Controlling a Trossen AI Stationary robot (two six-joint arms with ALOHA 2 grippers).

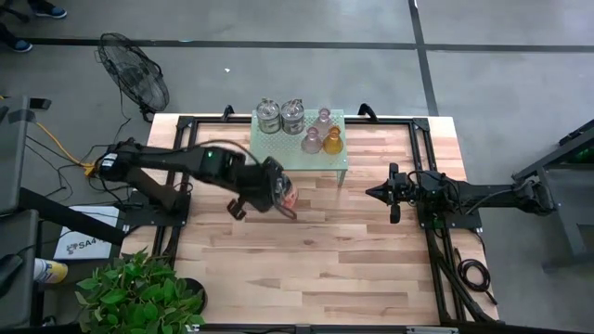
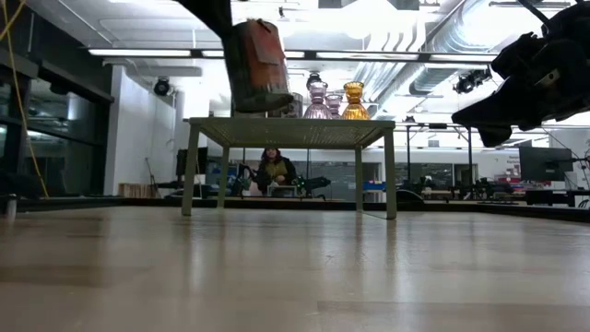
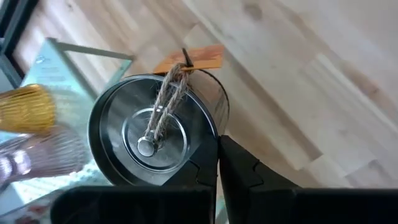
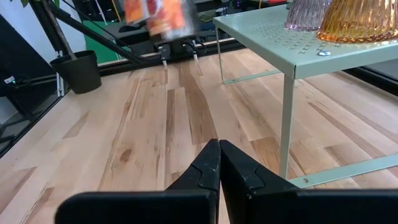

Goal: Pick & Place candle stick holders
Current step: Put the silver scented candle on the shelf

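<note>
Over the wooden table (image 1: 306,250), the green perforated metal shelf (image 1: 342,165) carries five glass candle stick holders, out of the way; the left gripper (image 1: 278,193) pinches the sixth, a clear-silvery jar (image 3: 155,130) with an orange tag, carried aloft beside the shelf; the right gripper (image 4: 219,163), pressed together, waits apart

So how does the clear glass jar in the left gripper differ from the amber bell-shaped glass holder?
The clear glass jar is cylindrical, with twine and an orange tag; the amber bell-shaped glass holder is ribbed and flared. The jar is held above the table by the left gripper; the amber holder stands on the green perforated shelf. Both are glass.
</note>
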